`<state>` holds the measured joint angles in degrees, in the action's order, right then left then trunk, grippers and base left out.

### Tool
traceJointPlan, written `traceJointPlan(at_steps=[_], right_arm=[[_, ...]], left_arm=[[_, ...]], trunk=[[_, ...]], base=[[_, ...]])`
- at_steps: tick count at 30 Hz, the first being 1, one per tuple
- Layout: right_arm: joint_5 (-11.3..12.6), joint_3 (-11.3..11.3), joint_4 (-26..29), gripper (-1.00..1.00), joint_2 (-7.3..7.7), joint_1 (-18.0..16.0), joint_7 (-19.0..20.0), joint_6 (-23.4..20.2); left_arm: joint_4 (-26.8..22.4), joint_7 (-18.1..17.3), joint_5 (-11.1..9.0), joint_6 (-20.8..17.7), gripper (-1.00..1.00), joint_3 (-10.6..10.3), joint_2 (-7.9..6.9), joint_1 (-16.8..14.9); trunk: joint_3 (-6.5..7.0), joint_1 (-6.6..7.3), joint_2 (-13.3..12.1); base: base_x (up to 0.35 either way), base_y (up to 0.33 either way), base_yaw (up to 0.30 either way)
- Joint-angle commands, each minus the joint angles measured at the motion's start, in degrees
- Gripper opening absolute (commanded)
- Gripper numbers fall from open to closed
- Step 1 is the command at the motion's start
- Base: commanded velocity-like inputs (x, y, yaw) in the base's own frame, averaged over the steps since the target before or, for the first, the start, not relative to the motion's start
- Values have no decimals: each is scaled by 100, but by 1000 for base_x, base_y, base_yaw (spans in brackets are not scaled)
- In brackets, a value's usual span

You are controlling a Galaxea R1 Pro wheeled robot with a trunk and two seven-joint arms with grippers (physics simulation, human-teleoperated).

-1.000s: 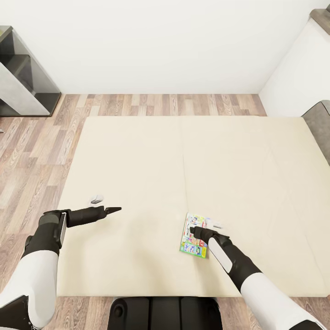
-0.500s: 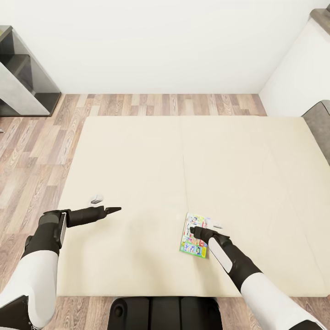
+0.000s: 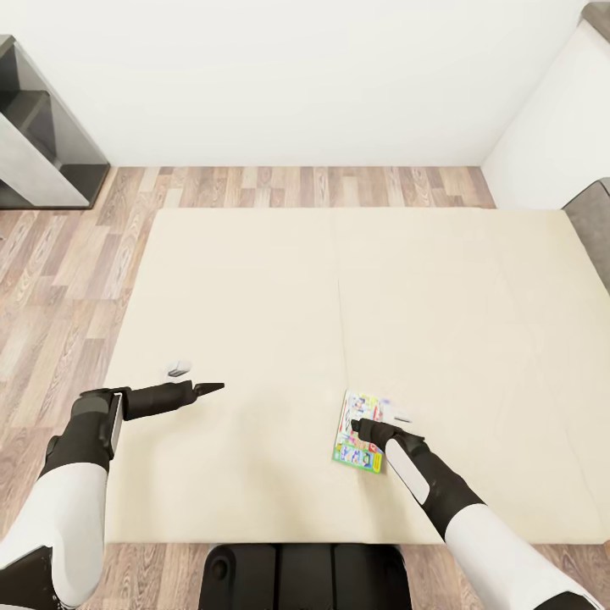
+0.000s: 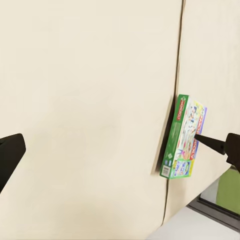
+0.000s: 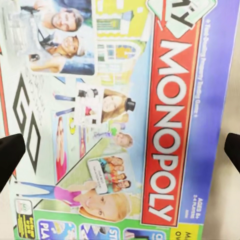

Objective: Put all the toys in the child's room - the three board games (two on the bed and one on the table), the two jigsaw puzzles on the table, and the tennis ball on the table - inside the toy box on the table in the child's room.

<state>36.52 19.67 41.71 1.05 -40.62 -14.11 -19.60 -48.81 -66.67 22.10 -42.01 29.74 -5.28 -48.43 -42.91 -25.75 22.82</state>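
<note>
A green-blue "Monopoly" board game [image 3: 359, 442] lies flat on the beige mattress of the bed [image 3: 254, 296], near its front edge and right of the centre seam. My right gripper [image 3: 364, 429] hovers just over the box, open; in the right wrist view the board game [image 5: 125, 115] spans the picture between the spread fingers of the right gripper [image 5: 120, 152]. My left gripper [image 3: 205, 389] hangs above bare mattress well to the left, open and empty. In the left wrist view the board game [image 4: 182, 137] lies beyond the open left gripper [image 4: 117, 150].
Wood-plank floor [image 3: 59, 280] borders the bed at left and behind. A dark shelf unit [image 3: 42, 144] stands at the back left, and the grey headboard [image 3: 596, 229] sits at the right. Small grey marks [image 3: 178, 369] lie on the mattress. My base [image 3: 305, 576] touches the bed's front.
The whole picture has shifted slightly, with the far floor and shelf sliding upward, so the camera has moved. Both arms and the board game keep their places.
</note>
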Motion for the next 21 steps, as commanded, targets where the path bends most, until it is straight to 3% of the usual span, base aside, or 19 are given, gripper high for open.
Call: traceJointPlan(at_steps=[1,21], right_arm=[[57,37,12,100,9,-5,-57,-11],[49,35,-12,100,42,-7,-8,10]], left_arm=[[-5,-54,58,-44,100,23,5,-7],[-5,-56,58,-44,100,17,8,-2]], trunk=[[-15,-3,10],[-38,-3,10]], base=[[0,0,0],[0,0,0]])
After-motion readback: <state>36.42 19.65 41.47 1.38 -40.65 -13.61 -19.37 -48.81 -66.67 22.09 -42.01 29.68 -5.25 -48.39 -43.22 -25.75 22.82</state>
